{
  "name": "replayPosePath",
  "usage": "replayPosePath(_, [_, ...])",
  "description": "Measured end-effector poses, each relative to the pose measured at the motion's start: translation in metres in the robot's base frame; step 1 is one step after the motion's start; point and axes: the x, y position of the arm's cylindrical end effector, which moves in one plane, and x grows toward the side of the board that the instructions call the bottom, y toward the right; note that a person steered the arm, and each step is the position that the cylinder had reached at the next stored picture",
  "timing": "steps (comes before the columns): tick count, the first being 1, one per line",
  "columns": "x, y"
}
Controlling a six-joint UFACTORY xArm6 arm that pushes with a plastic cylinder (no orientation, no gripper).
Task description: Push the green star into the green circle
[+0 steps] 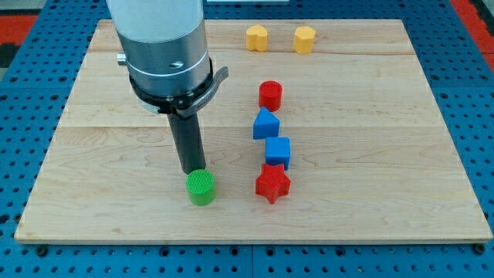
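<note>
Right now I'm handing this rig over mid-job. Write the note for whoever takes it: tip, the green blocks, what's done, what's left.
No gripper. My tip sits at the upper-left edge of the green circle, low on the board; I cannot tell whether they touch.
Green star: not visible anywhere, possibly hidden behind the arm.
The only star in view is the red star, to the circle's right.
Done: nothing confirmed.
Left: find the green star, then push it into the green circle.
</note>
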Motion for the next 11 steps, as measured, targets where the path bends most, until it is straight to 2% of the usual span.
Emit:
replayPosePath(1, [0.021,-0.009])
replayPosePath(2, [-0.004,-0.004])
replayPosePath(5, [-0.298,-0.051])
replayPosePath(6, [-0.329,-0.072])
replayPosePath(7, [-0.305,-0.121])
replayPosePath(9, [-0.252,-0.052])
replayPosePath(11, [-0.199,-0.058])
